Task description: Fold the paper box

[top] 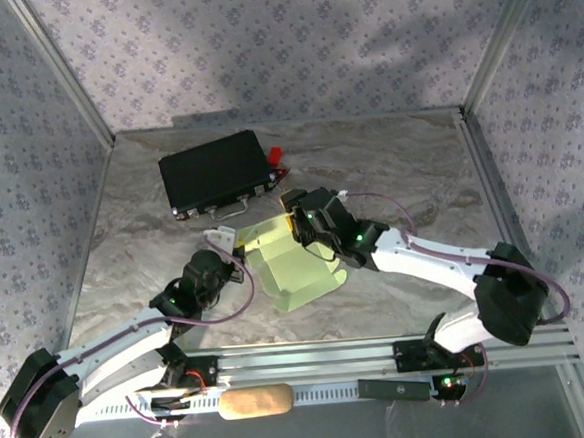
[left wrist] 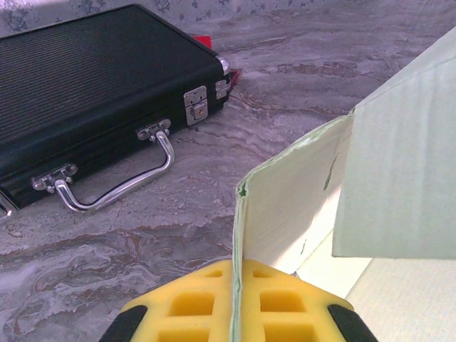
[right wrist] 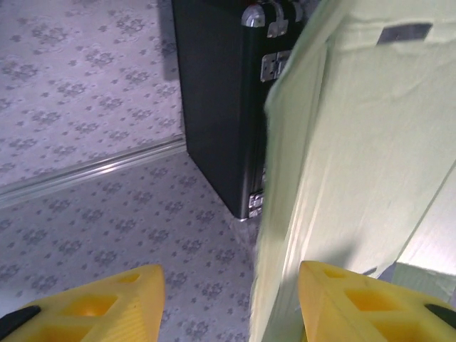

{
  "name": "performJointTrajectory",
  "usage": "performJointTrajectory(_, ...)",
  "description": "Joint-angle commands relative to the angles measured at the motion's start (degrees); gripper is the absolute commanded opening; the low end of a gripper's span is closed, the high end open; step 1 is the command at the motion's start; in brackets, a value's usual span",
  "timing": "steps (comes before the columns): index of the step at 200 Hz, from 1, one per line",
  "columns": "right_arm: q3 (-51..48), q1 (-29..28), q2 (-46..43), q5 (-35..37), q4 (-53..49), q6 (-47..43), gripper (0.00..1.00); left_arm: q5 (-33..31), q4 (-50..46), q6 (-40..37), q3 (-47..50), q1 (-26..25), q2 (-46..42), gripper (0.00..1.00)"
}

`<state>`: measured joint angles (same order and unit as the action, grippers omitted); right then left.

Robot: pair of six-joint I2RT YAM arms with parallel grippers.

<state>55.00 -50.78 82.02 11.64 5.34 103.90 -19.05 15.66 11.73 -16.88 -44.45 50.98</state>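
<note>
Box (top: 294,269) lies half-folded at table centre, at 6 o'clock from the case (top: 217,172). Left gripper (left wrist: 235,313) is clamped on its 9 o'clock wall. Right gripper (right wrist: 231,310), fingers apart, straddles the 12 o'clock flap, so I judge the right arm nearer for the next fold.

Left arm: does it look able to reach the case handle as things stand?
Probably, path-wise: bare table lies between the left gripper and the handle. But its jaws are shut on the box, so it must let go first.
</note>
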Motion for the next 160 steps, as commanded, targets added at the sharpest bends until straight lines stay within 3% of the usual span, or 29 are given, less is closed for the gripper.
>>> performJointTrajectory(1, 2.6, 0.3, 1.0, -2.2, -0.8, -1.0, 0.53, -1.1, -1.0, 0.4, -2.0, -0.4, -1.6, 0.0)
performJointTrajectory(160, 0.5, 2.3, 5.0, -7.8, 3.0, -2.3, 0.14, -1.2, -3.0, 0.5, -1.9, -0.4, -3.0, 0.0)
